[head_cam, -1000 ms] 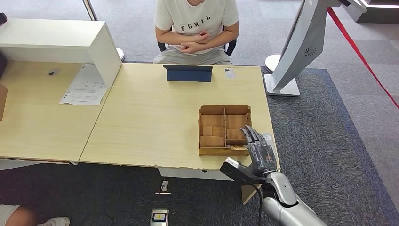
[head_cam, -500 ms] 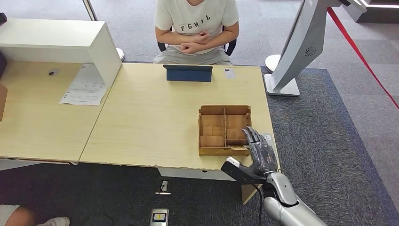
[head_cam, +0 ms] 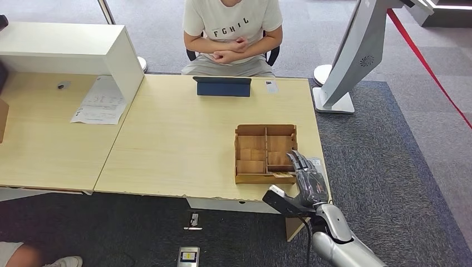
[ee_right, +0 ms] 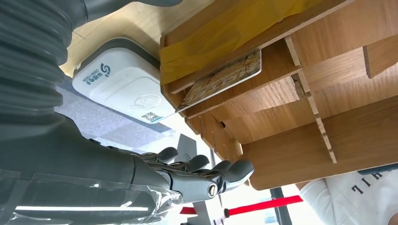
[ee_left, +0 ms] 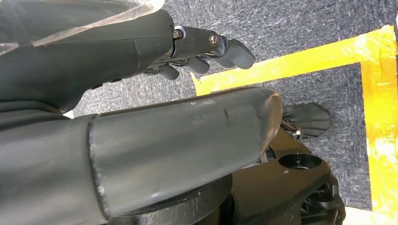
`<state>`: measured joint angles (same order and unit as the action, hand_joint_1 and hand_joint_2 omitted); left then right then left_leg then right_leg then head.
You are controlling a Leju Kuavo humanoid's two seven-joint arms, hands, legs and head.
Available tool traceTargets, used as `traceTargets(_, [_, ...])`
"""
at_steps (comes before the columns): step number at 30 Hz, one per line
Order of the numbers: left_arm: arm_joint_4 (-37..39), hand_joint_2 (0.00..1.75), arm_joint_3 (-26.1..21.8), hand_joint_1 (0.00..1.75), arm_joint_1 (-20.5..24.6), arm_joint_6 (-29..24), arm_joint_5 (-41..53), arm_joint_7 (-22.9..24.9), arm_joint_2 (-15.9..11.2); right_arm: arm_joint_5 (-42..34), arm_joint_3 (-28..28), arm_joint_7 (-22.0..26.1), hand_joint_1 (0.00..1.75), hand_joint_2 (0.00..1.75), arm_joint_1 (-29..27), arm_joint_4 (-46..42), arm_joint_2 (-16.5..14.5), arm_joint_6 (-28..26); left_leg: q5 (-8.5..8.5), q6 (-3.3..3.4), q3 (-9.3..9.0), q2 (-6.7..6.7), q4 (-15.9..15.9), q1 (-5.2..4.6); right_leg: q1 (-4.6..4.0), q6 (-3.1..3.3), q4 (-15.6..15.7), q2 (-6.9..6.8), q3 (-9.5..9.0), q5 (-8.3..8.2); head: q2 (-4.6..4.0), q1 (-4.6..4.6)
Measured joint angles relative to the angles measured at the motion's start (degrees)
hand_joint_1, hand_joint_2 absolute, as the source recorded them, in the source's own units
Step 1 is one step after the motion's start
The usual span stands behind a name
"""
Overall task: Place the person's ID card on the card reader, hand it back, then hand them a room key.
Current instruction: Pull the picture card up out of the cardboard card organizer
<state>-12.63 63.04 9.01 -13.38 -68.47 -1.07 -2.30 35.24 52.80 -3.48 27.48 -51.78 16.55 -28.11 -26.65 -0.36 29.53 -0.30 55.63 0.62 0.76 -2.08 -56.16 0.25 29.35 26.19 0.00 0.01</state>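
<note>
ID card (head_cam: 271, 86): small pale rectangle with a dark patch on it, lying flat on the far edge of the counter (head_cam: 183, 139), just right of the blue tablet stand (head_cam: 222, 86) and in front of the seated person (head_cam: 232, 33). Too small in the head view to read any print.

Card reader (ee_right: 123, 82): white, rounded corners, teal logo, contactless symbol and a small QR mark on top. It sits on the counter's near right corner, touching or just beside the wooden box (head_cam: 265, 153); the right hand (head_cam: 308, 179) covers most of it in the head view.

Wooden box: open-topped, divided into several compartments, yellow tape along one edge. A patterned room key card (ee_right: 220, 79) lies in a near compartment, one end projecting past the box wall over the reader.

Right hand: above the reader at the box's near right corner, fingers (ee_right: 206, 171) extended and slightly apart, holding nothing.

Left hand (ee_left: 155, 51): hangs over dark carpet with yellow tape lines (ee_left: 291, 58); fingers loosely curled, thumb extended, nothing in them.

Person's hands are folded at the chest. A printed sheet (head_cam: 101, 101) lies on the left counter beside a white raised shelf (head_cam: 72, 47).
</note>
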Motion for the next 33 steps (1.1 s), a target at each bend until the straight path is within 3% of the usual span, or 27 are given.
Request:
traceTargets(1, [0.0, 0.0, 0.0, 0.0, 0.0, 0.0, 0.01, 0.0, 0.0, -0.04, 0.01, 0.0, 1.44, 1.75, 0.04, 0.08, 0.0, -0.01, 0.0, 0.0, 0.0, 0.0, 0.0, 0.0, 0.0, 0.0, 0.0, 0.0, 0.0, 0.0, 0.0, 0.0])
traceTargets(2, [0.0, 0.0, 0.0, 0.0, 0.0, 0.01, 0.02, 0.0, 0.0, -0.08, 0.02, 0.0, 1.71, 1.75, 0.09, 0.16, 0.01, -0.01, 0.0, 0.0, 0.0, 0.0, 0.0, 0.0, 0.0, 0.0, 0.0, 0.0, 0.0, 0.0, 0.0, 0.0])
traceTargets(3, [0.0, 0.0, 0.0, 0.0, 0.01, 0.01, 0.03, 0.0, 0.0, -0.09, 0.03, 0.0, 1.75, 1.75, 0.15, 0.25, 0.01, -0.02, 0.0, 0.0, 0.0, 0.0, 0.0, 0.0, 0.0, 0.0, 0.0, 0.0, 0.0, 0.0, 0.0, 0.0])
traceTargets(33, [0.0, 0.0, 0.0, 0.0, -0.04, 0.07, -0.05, 0.6, 0.0, 0.3, 1.25, 0.04, 1.75, 1.75, 0.5, 0.58, 0.02, -0.73, 0.0, 0.0, -0.02, 0.0, 0.0, 0.0, 0.0, 0.0, 0.0, 0.0, -0.01, 0.0, 0.0, 0.0])
